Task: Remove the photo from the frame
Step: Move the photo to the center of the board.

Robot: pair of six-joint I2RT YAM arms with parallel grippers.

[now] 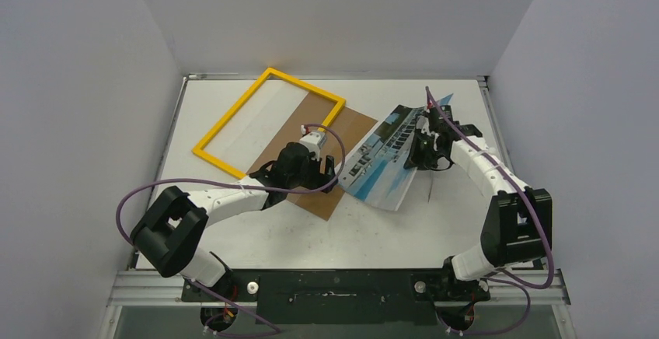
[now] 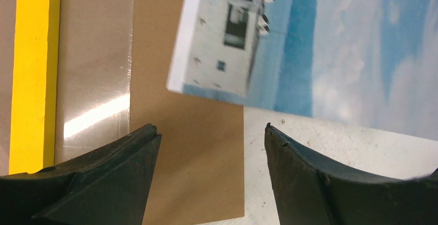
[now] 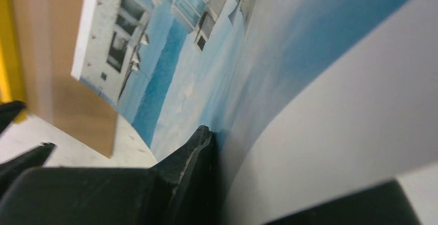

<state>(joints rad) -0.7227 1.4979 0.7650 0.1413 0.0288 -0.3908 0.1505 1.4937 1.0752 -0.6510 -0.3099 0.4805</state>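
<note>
The photo (image 1: 381, 162), a blue and white print of a building, is lifted and curled off the table right of centre. My right gripper (image 1: 420, 149) is shut on its far right edge. In the right wrist view the print (image 3: 206, 54) bends up between the shut fingers (image 3: 217, 138). The yellow frame (image 1: 231, 111) lies flat at the back left, with a brown backing board (image 1: 330, 133) partly under it. My left gripper (image 1: 330, 174) hovers open over the board's near right corner (image 2: 196, 158), holding nothing. The photo's corner (image 2: 289, 39) is just ahead of it.
A clear glazing sheet (image 2: 98, 80) sticks out past the yellow border (image 2: 33, 70). White enclosure walls close in the table (image 1: 311, 230) on three sides. Purple cables (image 1: 128, 199) loop off both arms.
</note>
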